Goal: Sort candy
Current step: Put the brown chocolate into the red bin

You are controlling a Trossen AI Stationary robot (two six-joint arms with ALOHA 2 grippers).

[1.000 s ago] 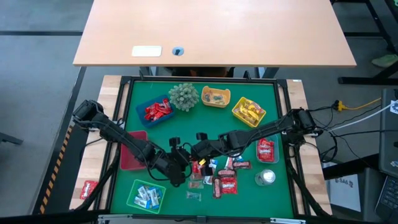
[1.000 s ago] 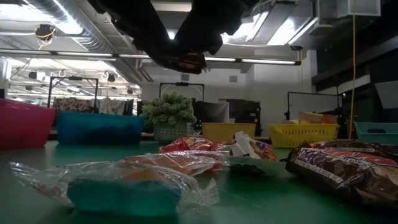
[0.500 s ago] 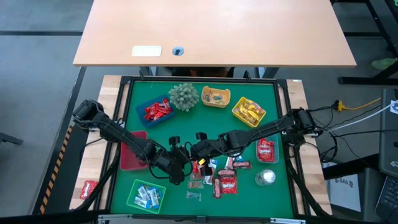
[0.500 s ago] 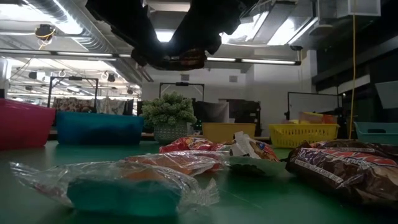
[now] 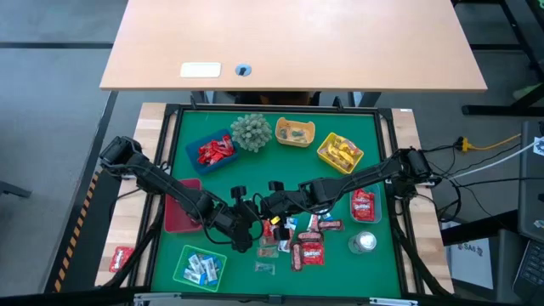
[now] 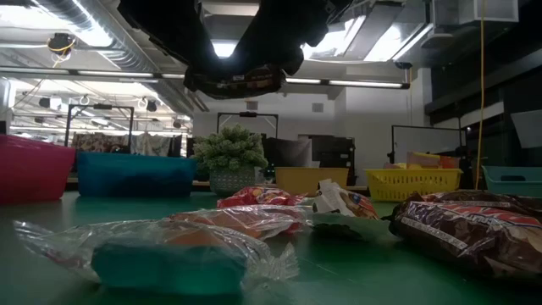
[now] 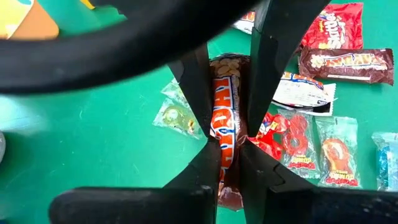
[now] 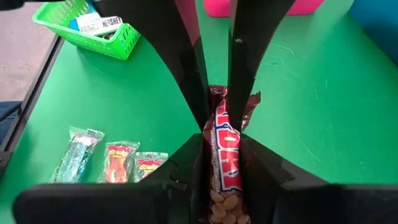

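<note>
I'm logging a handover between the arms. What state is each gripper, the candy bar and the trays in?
Left gripper: jaws shut on the bar.
Right gripper: jaws shut on the bar.
Peanut candy bar: pinched by both grippers, lifted off the mat.
Red tray: empty.
Green tray: holding blue-white candy.

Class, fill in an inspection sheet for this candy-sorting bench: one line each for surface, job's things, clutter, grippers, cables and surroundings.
Surface: green mat in a black frame.
Job's things: loose candy front centre; sorted candy in the blue tray, yellow basket and green basket; red tray looks empty.
Clutter: spiky plant ball at the back.
Grippers: left gripper and right gripper meet mid-table, jaws of both shut on one peanut bar, held off the mat.
Cables: bundle beside the right arm's base.
Surroundings: wooden desk behind; a person just partly in view.
</note>
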